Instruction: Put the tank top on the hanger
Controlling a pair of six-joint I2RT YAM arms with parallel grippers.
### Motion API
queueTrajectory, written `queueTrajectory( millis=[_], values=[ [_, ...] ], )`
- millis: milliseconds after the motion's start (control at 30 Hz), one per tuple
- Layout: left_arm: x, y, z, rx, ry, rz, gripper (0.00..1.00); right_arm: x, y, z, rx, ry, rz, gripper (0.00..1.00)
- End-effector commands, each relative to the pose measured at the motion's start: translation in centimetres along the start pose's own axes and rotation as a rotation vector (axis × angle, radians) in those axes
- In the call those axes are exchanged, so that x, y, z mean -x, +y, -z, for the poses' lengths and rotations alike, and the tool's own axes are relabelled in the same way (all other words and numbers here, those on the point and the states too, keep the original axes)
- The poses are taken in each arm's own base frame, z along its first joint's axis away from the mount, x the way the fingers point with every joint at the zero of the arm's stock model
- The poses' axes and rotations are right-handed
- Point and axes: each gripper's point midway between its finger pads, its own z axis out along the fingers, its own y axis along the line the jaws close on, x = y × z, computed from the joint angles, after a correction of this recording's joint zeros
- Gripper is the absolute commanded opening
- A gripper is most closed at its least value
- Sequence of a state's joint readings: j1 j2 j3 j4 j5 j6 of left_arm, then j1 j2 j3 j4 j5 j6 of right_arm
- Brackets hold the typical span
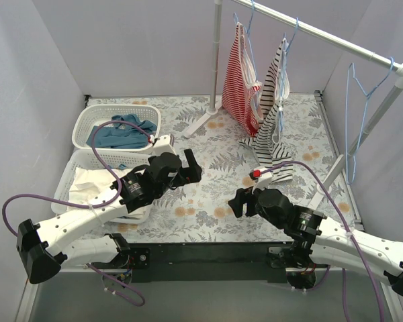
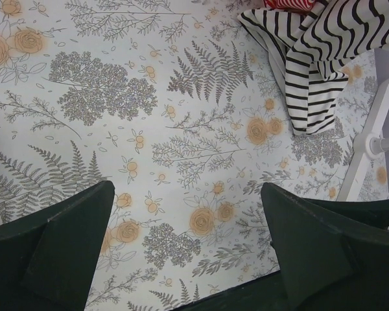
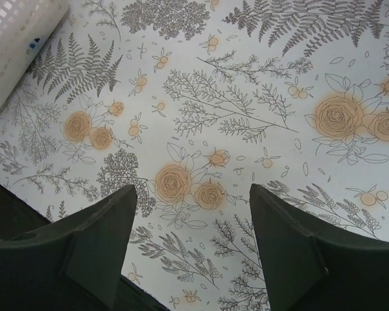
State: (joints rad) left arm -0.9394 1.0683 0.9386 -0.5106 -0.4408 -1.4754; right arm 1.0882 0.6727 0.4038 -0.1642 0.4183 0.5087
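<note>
The teal-blue tank top (image 1: 121, 132) lies crumpled in a white basket (image 1: 87, 119) at the far left. The bare light-blue wire hanger (image 1: 354, 100) hangs on the rail (image 1: 336, 37) at the far right. My left gripper (image 1: 193, 168) is open and empty above the floral cloth, right of the basket. My right gripper (image 1: 238, 198) is open and empty above the cloth near the front middle. In the left wrist view the open gripper (image 2: 188, 194) sees mostly floral cloth. In the right wrist view the open gripper (image 3: 193, 194) sees the same cloth.
A red-and-white striped top (image 1: 240, 77) and a black-and-white striped top (image 1: 272, 111) hang on blue hangers from the rail; the latter drapes onto the cloth (image 2: 324, 52). The rack's white legs (image 1: 205, 117) stand on the cloth. A second basket (image 1: 77, 171) holds white fabric.
</note>
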Motion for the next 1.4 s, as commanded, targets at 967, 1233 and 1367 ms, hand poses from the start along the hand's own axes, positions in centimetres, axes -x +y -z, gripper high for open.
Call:
queueTrajectory(
  millis=[967, 1233, 1367],
  values=[
    [17.7, 18.8, -15.4, 0.620, -0.172, 0.113, 0.98, 1.7, 1.6, 0.0, 0.056, -0.042, -0.042, 0.78],
    [17.0, 22.5, -21.0, 0.622, -0.089, 0.194, 0.81, 1.3, 2.2, 0.0, 0.081, -0.018, -0.035, 0.78],
    [16.3, 23.4, -21.5, 0.649, -0.095, 0.211, 0.63, 1.2, 2.1, 0.0, 0.081, -0.017, -0.038, 0.78]
  ],
)
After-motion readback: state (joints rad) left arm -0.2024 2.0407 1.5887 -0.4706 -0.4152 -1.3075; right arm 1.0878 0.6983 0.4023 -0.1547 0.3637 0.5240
